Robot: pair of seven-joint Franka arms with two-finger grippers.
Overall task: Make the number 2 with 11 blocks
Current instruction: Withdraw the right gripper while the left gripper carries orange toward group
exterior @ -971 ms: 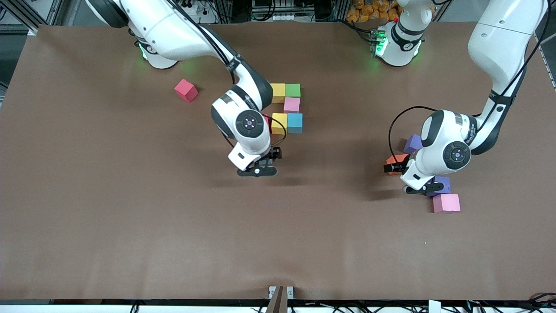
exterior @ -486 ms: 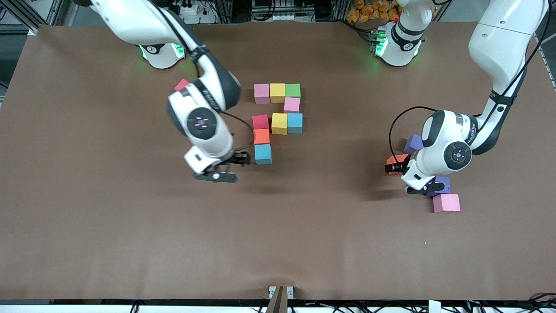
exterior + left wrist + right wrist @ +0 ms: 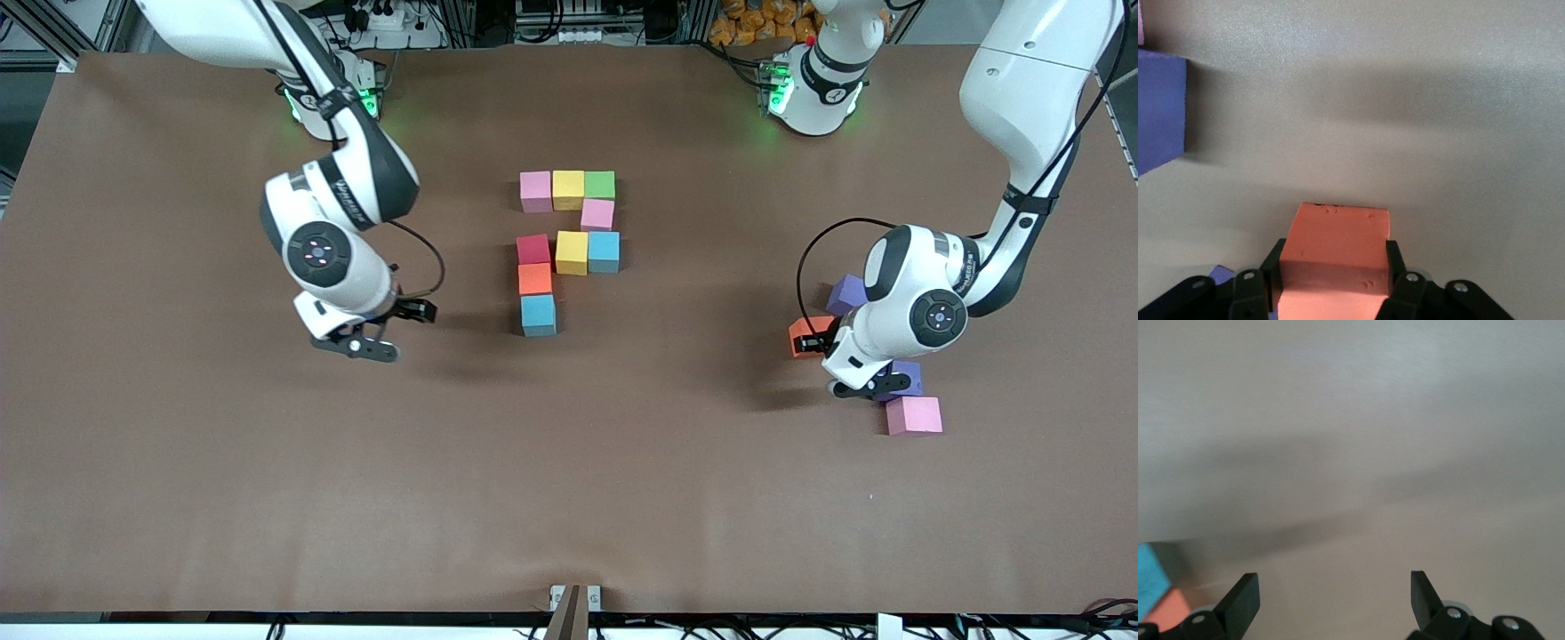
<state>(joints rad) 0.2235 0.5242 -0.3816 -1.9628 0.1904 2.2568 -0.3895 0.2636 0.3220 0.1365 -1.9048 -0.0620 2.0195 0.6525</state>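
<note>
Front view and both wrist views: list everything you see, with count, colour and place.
digit blocks: 9; two pink, two yellow, two light blue, one green, one red, one orange; mid-table, packed in five rows.
loose pink block: 1, pink, left arm's end, nearest the front camera.
purple blocks: 2, purple, left arm's end, one partly hidden under the left arm.
loose orange block: 1, orange, left arm's end, beside the purple blocks.
table: 1, brown.
left claw: closing on the loose orange block.
right claw: open, over bare table toward the right arm's end.
</note>
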